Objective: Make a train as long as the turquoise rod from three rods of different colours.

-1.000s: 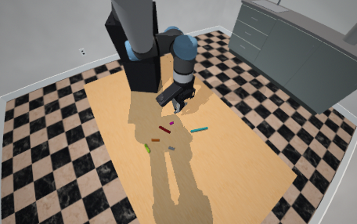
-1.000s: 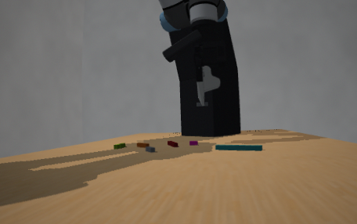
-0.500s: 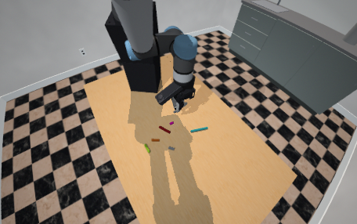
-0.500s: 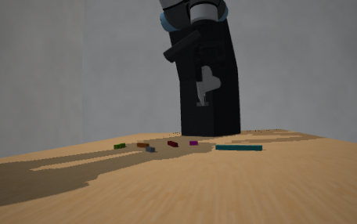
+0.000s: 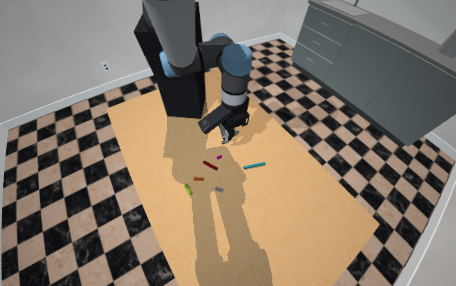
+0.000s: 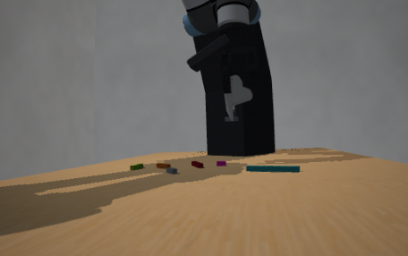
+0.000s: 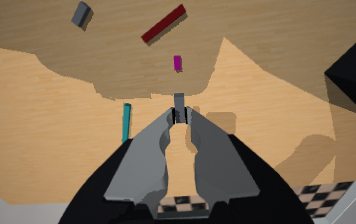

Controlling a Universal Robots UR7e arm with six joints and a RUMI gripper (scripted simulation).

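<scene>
The train was not begun: no rods lay end to end. A grey rod (image 6: 231, 119) (image 7: 179, 102) was in the hand (image 5: 226, 140) (image 6: 231, 115) (image 7: 179, 108), its jaws closed narrowly on the sides, above the counter (image 5: 310, 220) (image 6: 250, 215) (image 7: 45, 165). Nearest below lay the magenta rod (image 5: 219, 157) (image 6: 221, 163) (image 7: 177, 63), then the red rod (image 5: 210, 165) (image 6: 197, 164) (image 7: 163, 23); the turquoise rod (image 5: 254, 165) (image 6: 273, 168) (image 7: 126, 122) lay apart to one side. Farther out were the orange rod (image 5: 198, 179) (image 6: 163, 166), lime rod (image 5: 188, 189) (image 6: 136, 166) and second grey rod (image 5: 219, 189) (image 6: 172, 171) (image 7: 81, 14). Judgement: lime, grey and magenta would match turquoise. Placing called for an open line away from spares, the held rod turned along it, lowered level and released only once flat; a skewed or high release risked spoiling the end joints.

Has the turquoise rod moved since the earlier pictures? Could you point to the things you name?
No, the turquoise rod (image 5: 254, 165) (image 6: 273, 168) (image 7: 127, 122) shows no visible shift relative to the black pedestal (image 5: 192, 107) (image 6: 225, 143) (image 7: 345, 77) in the exterior view.
</scene>
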